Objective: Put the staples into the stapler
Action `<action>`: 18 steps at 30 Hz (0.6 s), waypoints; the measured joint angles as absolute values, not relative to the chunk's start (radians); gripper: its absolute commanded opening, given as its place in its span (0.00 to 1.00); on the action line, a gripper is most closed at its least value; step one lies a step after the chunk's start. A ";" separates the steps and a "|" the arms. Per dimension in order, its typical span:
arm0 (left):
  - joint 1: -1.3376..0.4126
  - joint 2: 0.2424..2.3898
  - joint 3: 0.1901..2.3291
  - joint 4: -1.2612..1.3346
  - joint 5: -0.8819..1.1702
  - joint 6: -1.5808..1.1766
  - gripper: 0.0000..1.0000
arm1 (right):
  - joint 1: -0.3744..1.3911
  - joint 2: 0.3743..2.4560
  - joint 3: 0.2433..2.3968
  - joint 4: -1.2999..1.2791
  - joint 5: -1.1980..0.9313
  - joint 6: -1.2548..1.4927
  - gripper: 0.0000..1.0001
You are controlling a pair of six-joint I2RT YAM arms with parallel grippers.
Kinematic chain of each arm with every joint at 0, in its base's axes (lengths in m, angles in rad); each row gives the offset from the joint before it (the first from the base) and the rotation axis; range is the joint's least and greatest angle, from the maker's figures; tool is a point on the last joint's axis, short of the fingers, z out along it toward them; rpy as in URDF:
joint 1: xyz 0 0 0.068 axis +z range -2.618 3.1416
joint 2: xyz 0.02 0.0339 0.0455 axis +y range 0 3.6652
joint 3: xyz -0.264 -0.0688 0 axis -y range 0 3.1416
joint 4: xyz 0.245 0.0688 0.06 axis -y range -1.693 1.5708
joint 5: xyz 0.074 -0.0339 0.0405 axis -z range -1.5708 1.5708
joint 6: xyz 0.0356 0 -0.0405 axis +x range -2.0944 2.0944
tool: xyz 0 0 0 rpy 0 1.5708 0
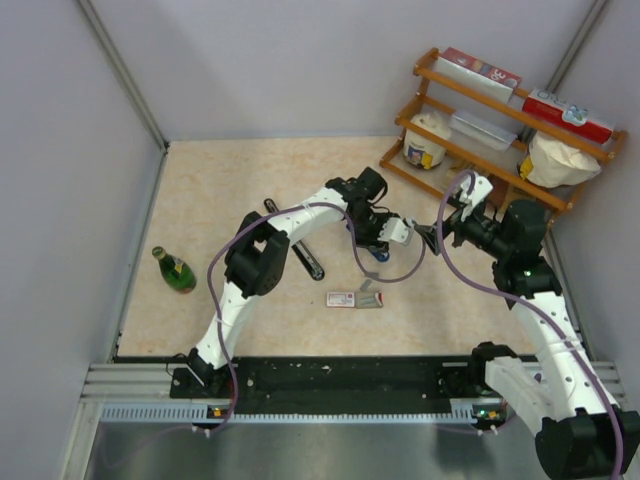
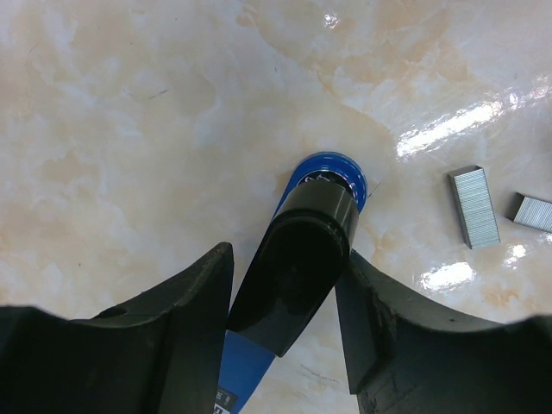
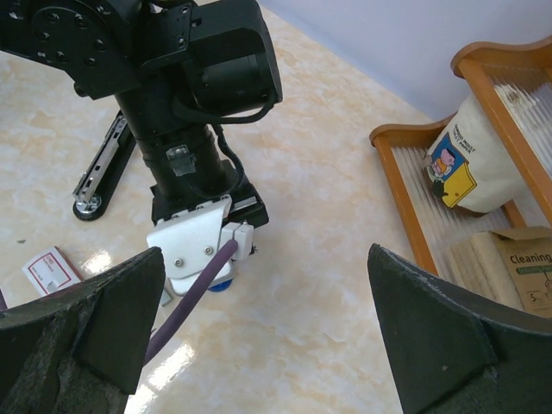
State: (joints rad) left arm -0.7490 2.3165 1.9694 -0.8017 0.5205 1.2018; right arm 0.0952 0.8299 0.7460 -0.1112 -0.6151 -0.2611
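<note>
stapler (image 2: 297, 259) lengthwise inside the left gripper (image 2: 285, 257), can't tell if it's clamped
staples (image 2: 473, 205) lie loose toward the tabletop (image 1: 230, 190)'s near edge from it; right gripper (image 3: 266, 254) is spread wide, nothing in it.

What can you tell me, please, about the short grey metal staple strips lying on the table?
Two short grey metallic staple strips show in the left wrist view. They are shiny and finely ribbed along their length. Both lie flat on the glossy beige marble-look table, apart from each other, and the picture's edge cuts off the outer one. Nothing but the table touches them. From above they show as small grey pieces near the flat white box with red print.
</note>
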 measured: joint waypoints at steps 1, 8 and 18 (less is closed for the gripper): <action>-0.749 2.317 1.969 -0.802 0.520 1.201 0.53 | 0.095 0.831 0.746 -0.111 -0.616 -0.261 0.99; -0.749 2.317 1.970 -0.799 0.519 1.192 0.39 | 0.095 0.836 0.746 -0.111 -0.615 -0.262 0.99; -0.749 2.318 1.971 -0.780 0.518 1.137 0.07 | 0.095 0.847 0.746 -0.111 -0.616 -0.262 0.99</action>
